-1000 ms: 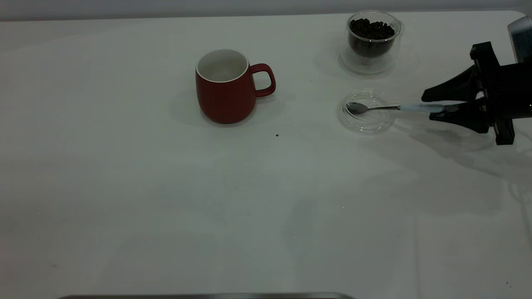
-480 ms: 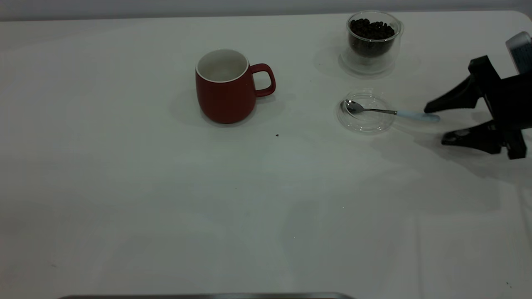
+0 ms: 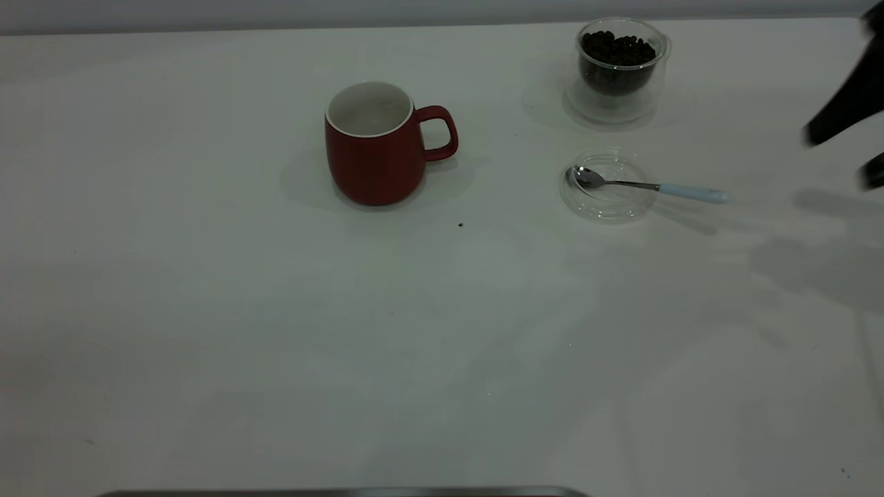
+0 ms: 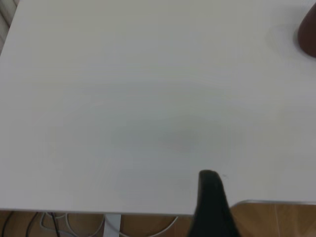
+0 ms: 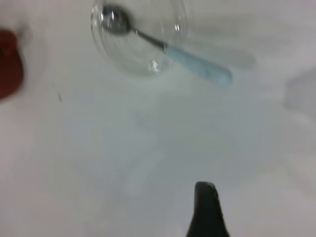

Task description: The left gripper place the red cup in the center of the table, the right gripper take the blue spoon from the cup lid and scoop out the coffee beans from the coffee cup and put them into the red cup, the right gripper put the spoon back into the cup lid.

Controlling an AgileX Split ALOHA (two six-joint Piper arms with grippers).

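The red cup [image 3: 376, 145] stands upright near the table's middle, handle to the right; its edge also shows in the left wrist view [image 4: 308, 29] and the right wrist view [image 5: 10, 64]. The blue-handled spoon [image 3: 649, 185] lies with its bowl in the clear cup lid [image 3: 608, 186] and its handle sticking out to the right; both show in the right wrist view, spoon [image 5: 197, 63] and lid [image 5: 140, 37]. The glass coffee cup [image 3: 621, 65] holds beans at the back right. My right gripper [image 3: 836, 162] is open and empty at the far right edge, apart from the spoon. One left finger [image 4: 210, 197] shows over the table's near edge.
A small dark speck [image 3: 460, 224] lies on the white table [image 3: 276, 331] in front of the red cup. A grey metal edge [image 3: 345, 492] runs along the bottom. The table's edge and cables below it show in the left wrist view [image 4: 113, 219].
My right gripper opened, let go of the spoon's handle and drew back to the right edge. The spoon settled with its bowl in the lid.
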